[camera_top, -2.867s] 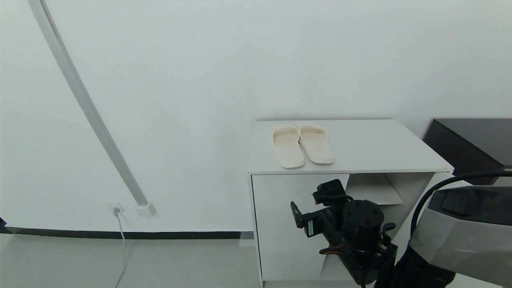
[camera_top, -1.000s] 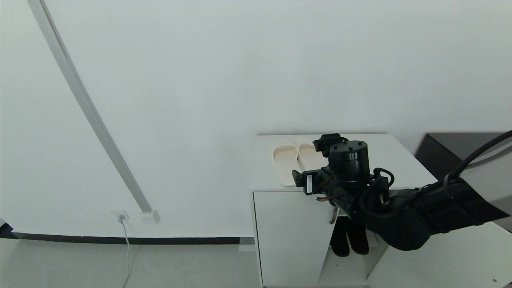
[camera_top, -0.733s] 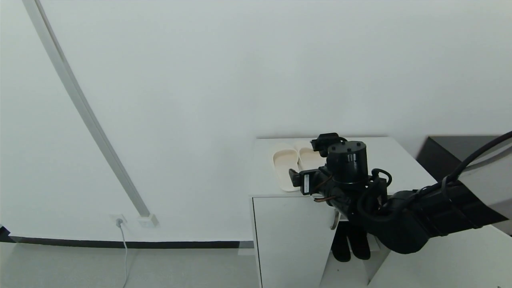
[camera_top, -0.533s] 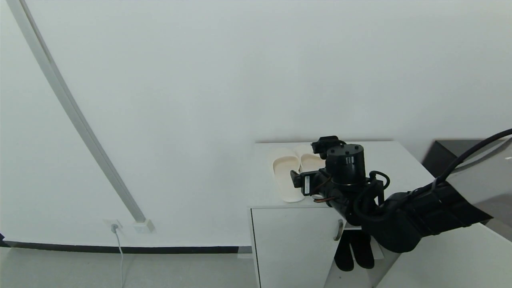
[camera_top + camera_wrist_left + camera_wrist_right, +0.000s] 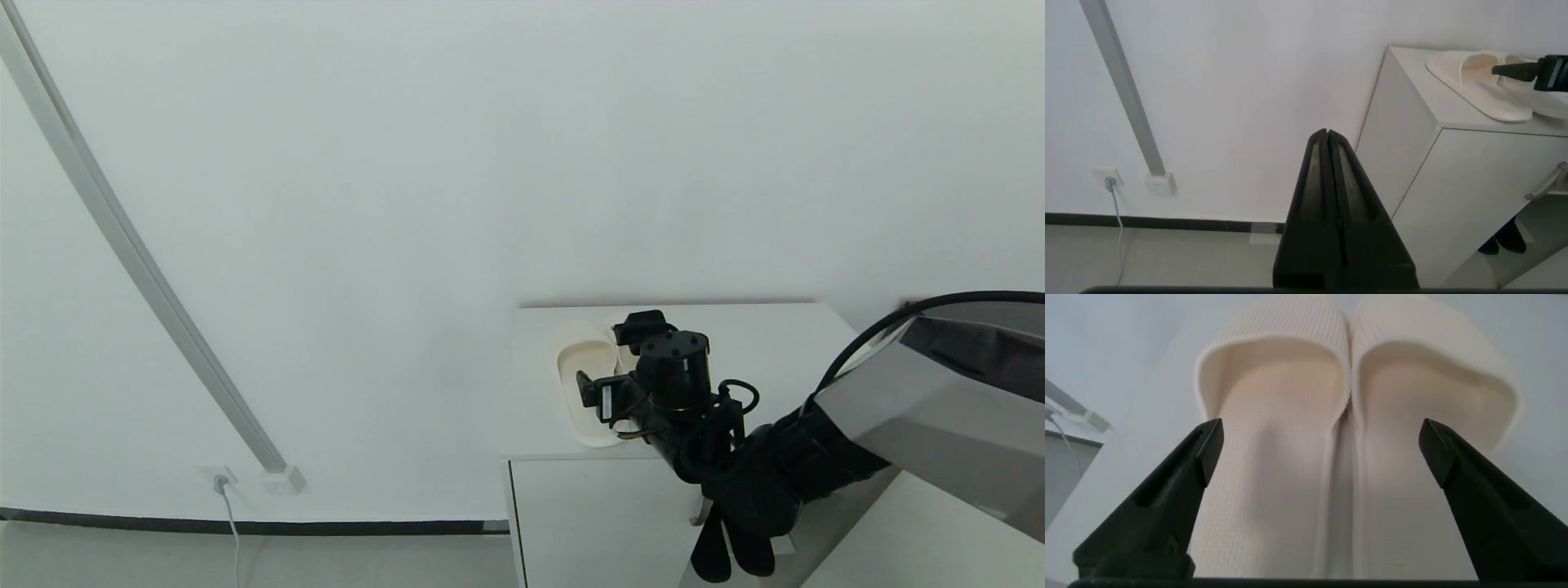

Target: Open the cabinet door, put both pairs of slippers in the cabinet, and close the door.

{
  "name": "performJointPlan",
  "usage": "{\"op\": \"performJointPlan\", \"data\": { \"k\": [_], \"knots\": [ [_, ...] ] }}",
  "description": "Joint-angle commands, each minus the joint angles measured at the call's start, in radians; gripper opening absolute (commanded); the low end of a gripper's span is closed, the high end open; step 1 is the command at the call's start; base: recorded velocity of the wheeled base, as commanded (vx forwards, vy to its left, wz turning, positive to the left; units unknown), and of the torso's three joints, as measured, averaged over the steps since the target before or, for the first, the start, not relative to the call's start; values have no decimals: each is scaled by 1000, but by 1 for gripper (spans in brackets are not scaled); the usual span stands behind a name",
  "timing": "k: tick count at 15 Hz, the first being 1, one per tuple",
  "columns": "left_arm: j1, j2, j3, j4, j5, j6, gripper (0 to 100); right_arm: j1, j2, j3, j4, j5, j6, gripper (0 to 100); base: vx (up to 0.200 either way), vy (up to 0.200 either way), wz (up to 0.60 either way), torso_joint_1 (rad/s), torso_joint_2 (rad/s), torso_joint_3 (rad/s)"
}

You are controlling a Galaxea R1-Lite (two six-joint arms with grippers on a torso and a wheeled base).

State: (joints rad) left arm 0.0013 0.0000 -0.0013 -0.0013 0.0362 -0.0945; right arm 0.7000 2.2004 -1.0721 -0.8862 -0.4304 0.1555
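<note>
Now the right pincer [image 5: 1321, 437] is wide open and holds nothing, its jaws spread to either side of the cream slippers [image 5: 1290, 506]. The pair lies between the jaws, side by side and touching, on top of the cabinet [image 5: 775, 343]. To grip well, I judge it should drop until both jaws flank the soles, then close evenly so neither slipper slides out. Below the pincer, black slippers [image 5: 731, 547] sit inside the cabinet. Well off to its side, the left pincer [image 5: 1328, 139] is closed on nothing.
</note>
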Motion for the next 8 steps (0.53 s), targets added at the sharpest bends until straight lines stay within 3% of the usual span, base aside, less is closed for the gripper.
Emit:
{"op": "performJointPlan", "data": {
  "k": [1,8],
  "knots": [
    [0,0,1,0,1,-1,0,-10,70,-60,1,1,-2,100,0,0,0,0,0,0],
    [0,0,0,0,2,-4,0,-62,145,-227,72,39,-4,100,0,0,0,0,0,0]
  ]
}}
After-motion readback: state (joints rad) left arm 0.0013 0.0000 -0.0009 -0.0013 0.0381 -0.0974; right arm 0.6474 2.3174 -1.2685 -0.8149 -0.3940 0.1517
